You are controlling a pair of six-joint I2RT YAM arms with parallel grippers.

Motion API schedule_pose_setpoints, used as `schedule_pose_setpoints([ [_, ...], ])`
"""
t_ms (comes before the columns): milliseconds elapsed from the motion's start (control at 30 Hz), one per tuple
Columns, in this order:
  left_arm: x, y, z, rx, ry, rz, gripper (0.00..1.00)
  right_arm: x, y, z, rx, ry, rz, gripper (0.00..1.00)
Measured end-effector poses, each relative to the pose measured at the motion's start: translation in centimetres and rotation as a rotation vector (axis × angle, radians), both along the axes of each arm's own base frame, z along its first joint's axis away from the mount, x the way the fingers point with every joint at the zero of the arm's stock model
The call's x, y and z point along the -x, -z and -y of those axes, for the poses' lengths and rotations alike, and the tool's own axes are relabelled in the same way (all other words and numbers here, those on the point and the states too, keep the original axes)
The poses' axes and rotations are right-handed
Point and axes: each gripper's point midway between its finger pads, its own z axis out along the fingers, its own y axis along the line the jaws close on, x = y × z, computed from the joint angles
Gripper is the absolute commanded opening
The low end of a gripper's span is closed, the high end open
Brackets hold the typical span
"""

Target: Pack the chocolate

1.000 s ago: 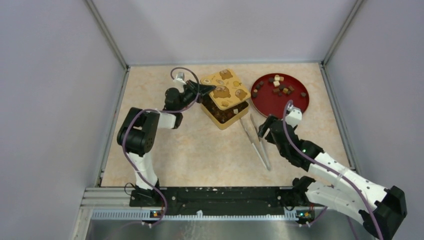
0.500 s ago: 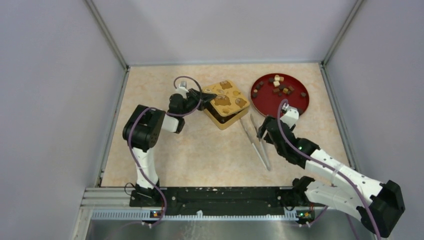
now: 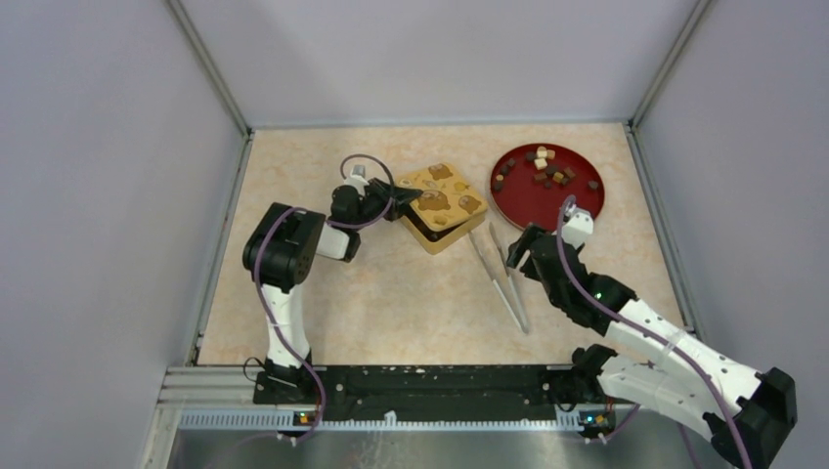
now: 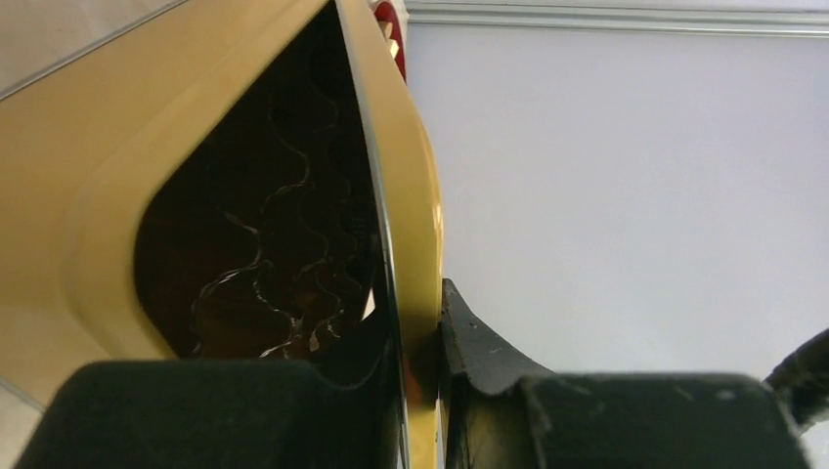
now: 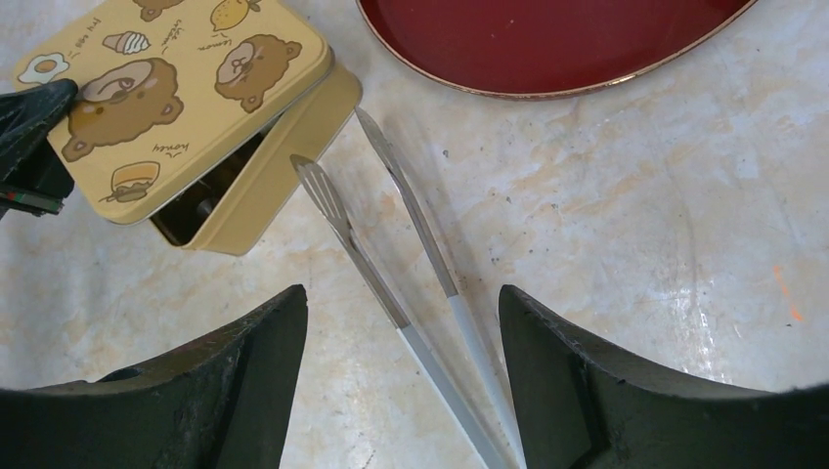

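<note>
Chocolate [image 3: 541,178] spreads left-right across plate [image 3: 533,203]; left gripper [image 3: 404,191] pinches lid [image 3: 442,189].

On the bench [image 3: 411,293], the tin [image 3: 445,237] sits toward 12 o'clock from centre. Its lid [image 3: 442,198] lies askew on top, pinched at its 9 o'clock edge by the left pincer [image 3: 401,202]. The plate [image 3: 562,203] lies at the tin's 3 o'clock, with the chocolate [image 3: 545,171] on it. The tongs [image 3: 503,278] lie at the tin's 4 to 5 o'clock, under the spread right pincer [image 3: 518,252].

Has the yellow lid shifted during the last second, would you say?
Yes. Against the red plate, the lid has come toward the near edge, now covering more of the tin.
</note>
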Motion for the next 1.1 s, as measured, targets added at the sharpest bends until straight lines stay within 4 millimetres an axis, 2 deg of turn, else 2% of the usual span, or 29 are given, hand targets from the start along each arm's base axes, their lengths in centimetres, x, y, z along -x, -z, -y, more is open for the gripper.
schedule_pose_setpoints([
  [200, 0.3, 2.1, -0.3, -0.048, 0.007, -0.072, 0.42, 0.0, 0.3, 0.0, 0.011, -0.001, -0.010, 0.70],
  [333, 0.5, 3.1, -0.7, -0.084, 0.012, -0.122, 0.47, -0.1, 0.6, -0.1, 0.022, -0.004, -0.016, 0.70],
  [733, 1.1, 2.9, -2.1, -0.156, 0.016, -0.162, 0.56, -0.7, -0.1, -0.6, -0.001, -0.010, 0.016, 0.70],
  [1100, 1.4, 2.6, -3.8, -0.228, -0.001, -0.164, 0.57, -0.9, 0.3, -1.3, -0.004, -0.031, 0.001, 0.71],
])
